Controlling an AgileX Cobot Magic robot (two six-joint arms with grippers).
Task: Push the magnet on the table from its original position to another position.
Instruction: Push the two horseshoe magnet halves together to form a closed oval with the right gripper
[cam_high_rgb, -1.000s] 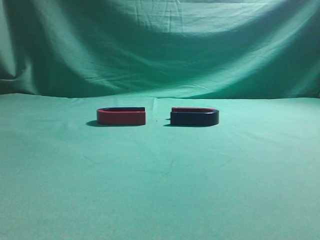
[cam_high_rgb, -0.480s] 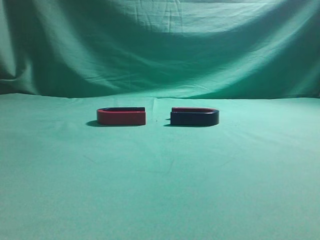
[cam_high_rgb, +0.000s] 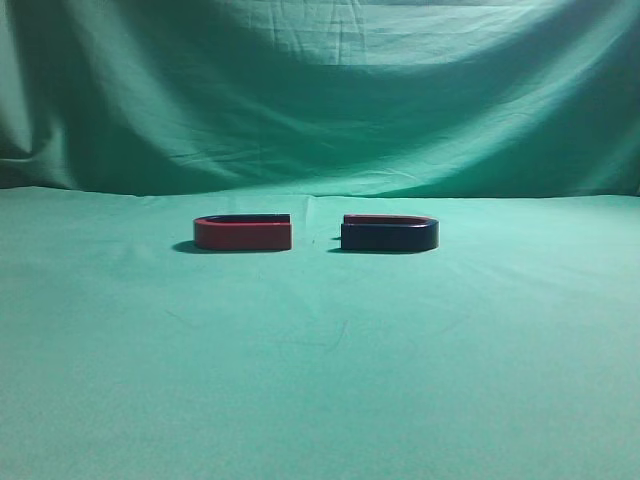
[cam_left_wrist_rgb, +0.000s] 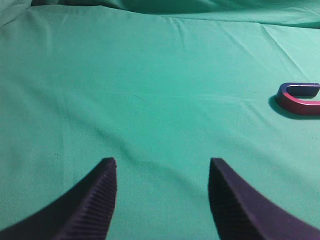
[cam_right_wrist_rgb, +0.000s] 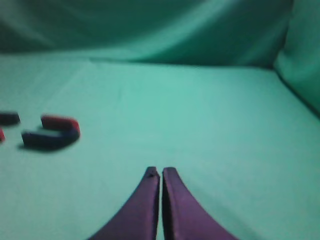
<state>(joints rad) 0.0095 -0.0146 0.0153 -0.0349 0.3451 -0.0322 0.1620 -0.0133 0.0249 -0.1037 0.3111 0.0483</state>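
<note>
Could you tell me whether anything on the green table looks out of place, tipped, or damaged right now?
Nothing stands out. The dark magnet and the red magnet both lie flat on the green table, side by side with a gap between them, open ends facing each other. Neither looks damaged.

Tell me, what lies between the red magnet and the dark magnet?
Nothing: the exterior view shows only bare green cloth of the table between the red magnet and the dark magnet.
</note>
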